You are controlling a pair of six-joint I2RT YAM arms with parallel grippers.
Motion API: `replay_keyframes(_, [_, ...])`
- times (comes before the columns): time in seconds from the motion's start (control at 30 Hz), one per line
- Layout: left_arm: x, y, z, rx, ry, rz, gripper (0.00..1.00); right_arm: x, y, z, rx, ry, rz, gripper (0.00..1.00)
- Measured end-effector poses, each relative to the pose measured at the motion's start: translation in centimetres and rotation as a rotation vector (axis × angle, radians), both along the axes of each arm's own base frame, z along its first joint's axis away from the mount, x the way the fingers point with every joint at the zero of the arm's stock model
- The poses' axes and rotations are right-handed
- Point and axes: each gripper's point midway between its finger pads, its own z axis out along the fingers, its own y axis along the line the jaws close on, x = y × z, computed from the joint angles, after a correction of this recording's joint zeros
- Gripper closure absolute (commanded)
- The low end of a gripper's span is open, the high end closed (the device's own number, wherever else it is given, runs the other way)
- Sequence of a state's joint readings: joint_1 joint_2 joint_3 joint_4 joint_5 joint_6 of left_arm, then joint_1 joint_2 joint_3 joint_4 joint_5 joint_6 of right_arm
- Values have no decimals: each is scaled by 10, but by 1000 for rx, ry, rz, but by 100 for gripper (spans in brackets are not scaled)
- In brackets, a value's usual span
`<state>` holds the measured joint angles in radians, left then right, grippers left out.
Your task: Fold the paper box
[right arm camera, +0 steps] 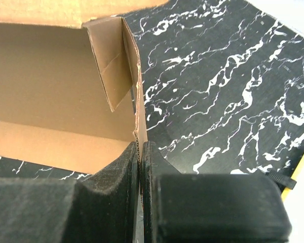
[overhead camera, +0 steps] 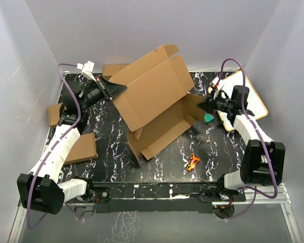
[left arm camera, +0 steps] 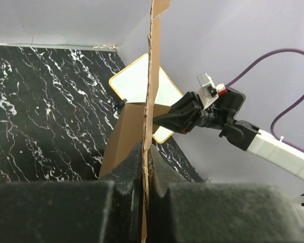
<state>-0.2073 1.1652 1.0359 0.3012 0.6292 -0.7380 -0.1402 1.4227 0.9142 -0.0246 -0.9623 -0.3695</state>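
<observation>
left gripper (overhead camera: pixel 122 89): jaws pressed together on the thin left edge of the paper box (overhead camera: pixel 154 96), holding its large panel tilted up.
right gripper (overhead camera: pixel 199 105): jaws pinched on a side flap at the box's right end.
paper box: mid-bench, half open, its lower panel held up off the black marbled bench (overhead camera: pixel 111 162).
nearby: white board (overhead camera: pixel 253 104) beside the right gripper; small orange object (overhead camera: pixel 193 162) lies apart from the box, on its near side.

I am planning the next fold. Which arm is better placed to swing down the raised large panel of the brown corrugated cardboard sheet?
Probably the left. The left gripper is shut on the raised panel's edge of the brown corrugated cardboard sheet; the right gripper pinches a low side flap.
</observation>
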Motion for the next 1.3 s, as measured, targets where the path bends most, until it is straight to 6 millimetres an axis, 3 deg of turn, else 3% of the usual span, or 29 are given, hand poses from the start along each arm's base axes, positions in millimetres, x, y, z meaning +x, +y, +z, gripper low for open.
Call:
replay_keyframes(0.2, [-4,5,-16,-49,59,-34,100,-12,0,-24,-5,40,-7,92])
replay_keyframes(0.63, [-7,29,-60,-137,203,-4,100,-26,-4,-33,-62,-15,-5,92])
replay_keyframes(0.9, [-15,24,-65,-125,221,-69,100,-40,1,-36,-79,-29,72,91])
replay_keyframes(1.3, [-26,24,-94,-34,302,-100,100,-67,9,-52,-91,12,181,88])
